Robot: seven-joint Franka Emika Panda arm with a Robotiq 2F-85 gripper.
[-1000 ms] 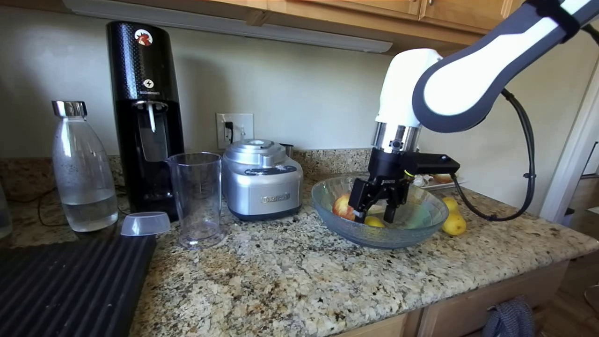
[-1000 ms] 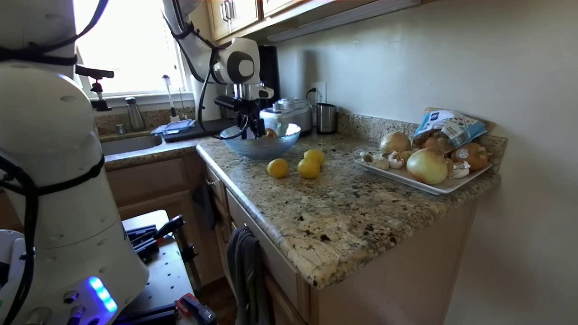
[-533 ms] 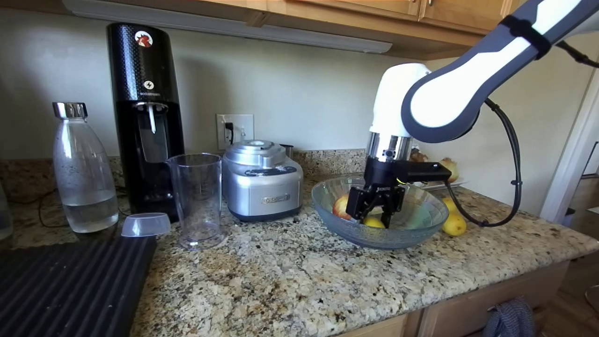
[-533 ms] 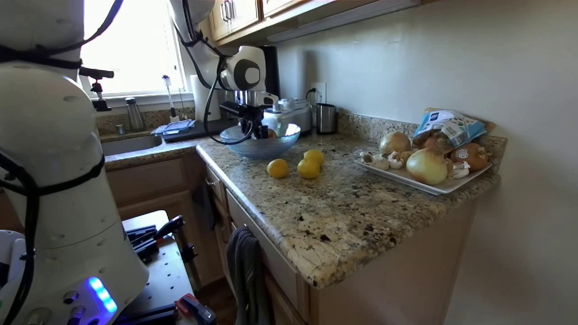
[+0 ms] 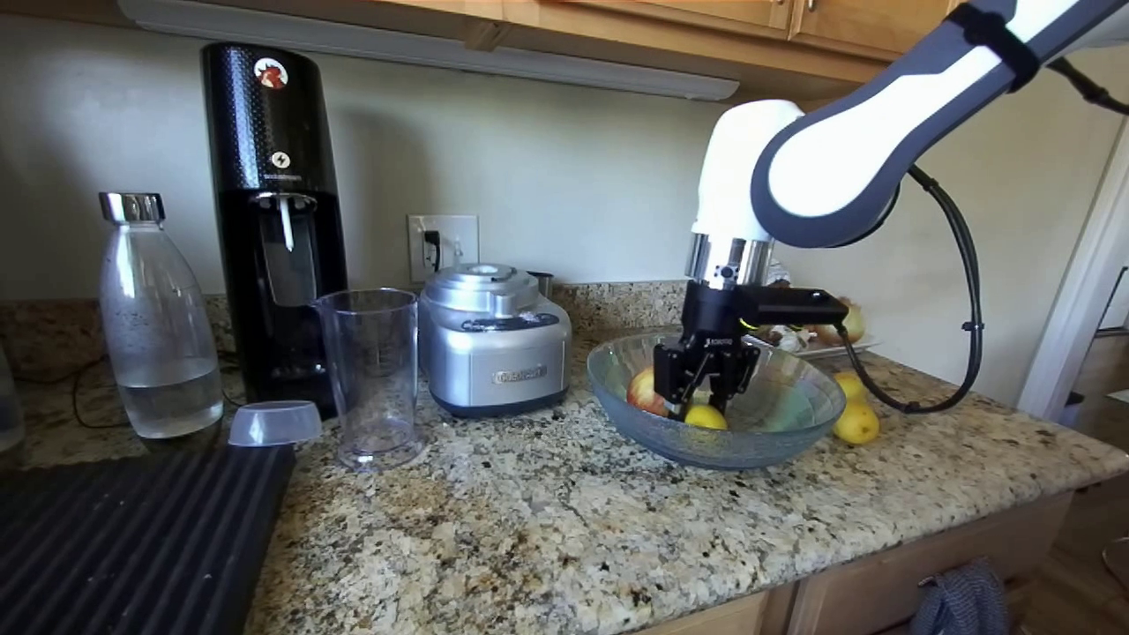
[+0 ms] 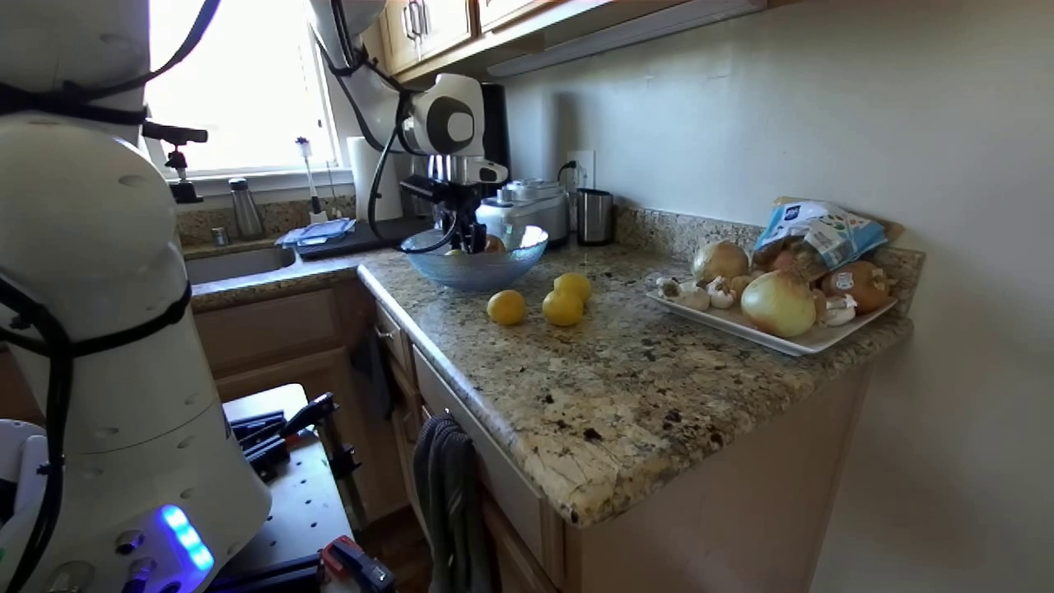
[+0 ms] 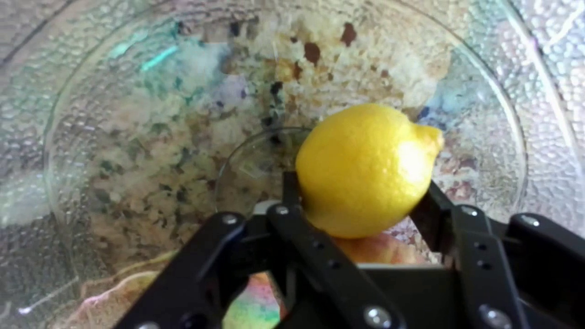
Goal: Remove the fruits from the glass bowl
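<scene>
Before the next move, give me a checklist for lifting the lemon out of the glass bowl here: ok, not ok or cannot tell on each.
1. Tool closed on the lemon: ok, it looks pinched from both sides in the wrist view.
2. Lemon raised off the floor of the glass bowl: cannot tell from these angles.
3. Lemon out of the bowl: not ok, it is inside.
4. Apple free of the tool: cannot tell, it sits right next to it in an exterior view.
5. Bowl upright on the counter: ok in both exterior views.
6. Three lemons resting on the counter: ok.
</scene>
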